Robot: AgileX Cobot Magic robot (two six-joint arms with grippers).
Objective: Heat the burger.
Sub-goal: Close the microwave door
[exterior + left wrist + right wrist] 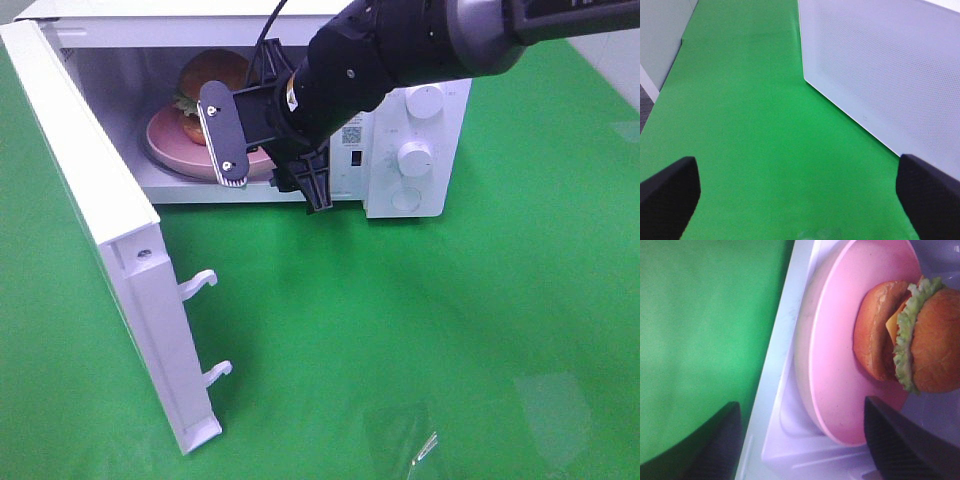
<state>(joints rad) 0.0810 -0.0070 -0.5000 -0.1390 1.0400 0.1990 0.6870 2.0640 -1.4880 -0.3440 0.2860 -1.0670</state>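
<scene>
The burger (208,82), brown bun with green lettuce, sits on a round pink plate (170,140) inside the open white microwave (420,110). In the right wrist view the burger (910,335) rests on the plate (840,350) in the microwave cavity. My right gripper (272,172) is open and empty just in front of the microwave opening, near the plate's edge; its dark fingers (900,440) frame the plate without touching it. My left gripper (800,200) is open and empty over the green mat, beside the outer face of the microwave door (880,70).
The microwave door (110,240) swings wide open toward the front left, with two latch hooks (200,285) sticking out. The control panel with three knobs (415,157) is on the microwave's right. A green mat (420,340) covers the table.
</scene>
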